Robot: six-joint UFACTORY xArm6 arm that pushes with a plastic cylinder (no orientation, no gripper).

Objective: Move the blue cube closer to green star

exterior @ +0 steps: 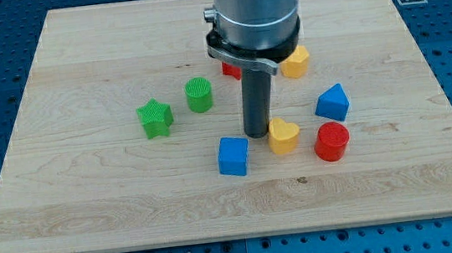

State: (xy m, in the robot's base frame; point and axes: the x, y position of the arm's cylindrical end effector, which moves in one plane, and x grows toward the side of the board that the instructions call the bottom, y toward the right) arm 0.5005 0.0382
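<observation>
A pale wooden desk with visible grain fills most of the view, lying on a blue perforated base that shows along every edge; a black-and-white marker sits at the desk's top right corner, and a strip of yellow-black tape is just visible at the view's top left.

Going from the view's left, the green star lies flat, with a ribbed green cylinder just beside it toward the view's top right. Further right and nearer the view's bottom sits the blue cube, a plain, squarish block of bright blue, its top face lighter than its front. It is well apart from the star, down and to the right of it.

My tip rests on the desk just above and to the right of the blue cube, between it and the yellow heart; whether it touches either I cannot tell. There are no fingers here, only the rod, which holds nothing.

The arm's grey housing is cut off at the view's top and hides most of a red block, whose shape cannot be made out, and part of a yellow block. Rightmost are a blue wedge-like block and a red cylinder.
</observation>
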